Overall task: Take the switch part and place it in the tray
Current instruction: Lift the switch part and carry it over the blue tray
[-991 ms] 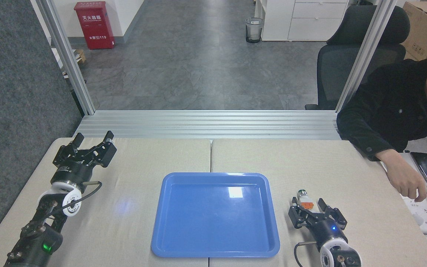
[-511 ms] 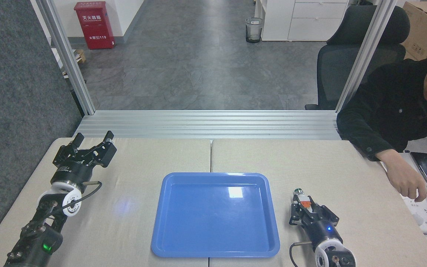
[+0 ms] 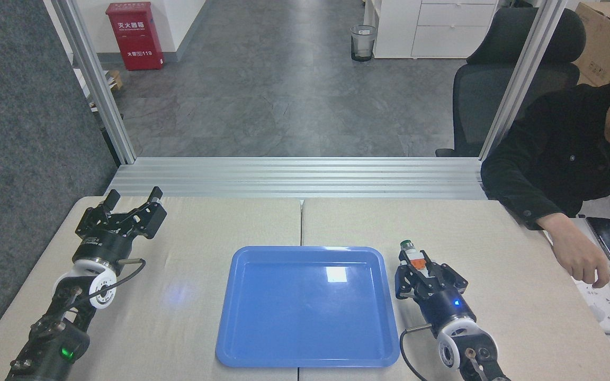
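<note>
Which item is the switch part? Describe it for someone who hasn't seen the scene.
Find the blue tray mid-table, then look just past its right rim to the right gripper. The switch part sits between its fingers: a small white-grey block with an orange middle and a dark green round cap, the only multicoloured small item on the table.

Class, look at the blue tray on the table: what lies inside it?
Nothing lies inside the blue tray; only a light reflection shows on its floor. The switch part is beside its right rim, held in the right gripper. The table surface under the tray is covered.
</note>
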Available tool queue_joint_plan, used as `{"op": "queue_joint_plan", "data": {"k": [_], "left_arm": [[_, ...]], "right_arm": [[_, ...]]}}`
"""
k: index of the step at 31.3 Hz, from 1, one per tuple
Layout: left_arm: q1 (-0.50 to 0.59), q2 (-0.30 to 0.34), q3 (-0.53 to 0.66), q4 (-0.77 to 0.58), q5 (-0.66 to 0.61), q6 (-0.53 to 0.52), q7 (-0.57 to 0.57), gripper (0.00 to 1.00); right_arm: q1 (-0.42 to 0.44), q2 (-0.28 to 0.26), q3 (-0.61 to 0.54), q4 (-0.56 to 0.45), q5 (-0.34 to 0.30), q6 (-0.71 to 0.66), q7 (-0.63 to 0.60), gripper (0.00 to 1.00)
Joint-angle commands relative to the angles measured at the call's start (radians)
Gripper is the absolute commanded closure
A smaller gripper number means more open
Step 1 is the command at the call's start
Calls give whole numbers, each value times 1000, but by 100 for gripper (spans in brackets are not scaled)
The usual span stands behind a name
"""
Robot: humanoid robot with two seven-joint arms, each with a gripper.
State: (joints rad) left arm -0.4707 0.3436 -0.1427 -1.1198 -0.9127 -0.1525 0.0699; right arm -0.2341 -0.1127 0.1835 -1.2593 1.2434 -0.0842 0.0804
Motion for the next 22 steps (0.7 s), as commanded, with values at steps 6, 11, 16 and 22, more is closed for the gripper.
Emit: {"op": "queue_joint_plan", "data": {"k": [6,11,16,22], "left_arm": [[0,0,0,0,0,1,1,0],[0,0,0,0,0,1,1,0],[0,0,0,0,0,1,1,0],[0,0,0,0,0,1,1,0]], "right_arm": [[-10,122,369,-83,176,-32,32,100],[-11,156,401,52,177,-37,35,100],[-11,168,404,127,177,-35,56,100],[-11,191,380,149,162,4,55,25]]}}
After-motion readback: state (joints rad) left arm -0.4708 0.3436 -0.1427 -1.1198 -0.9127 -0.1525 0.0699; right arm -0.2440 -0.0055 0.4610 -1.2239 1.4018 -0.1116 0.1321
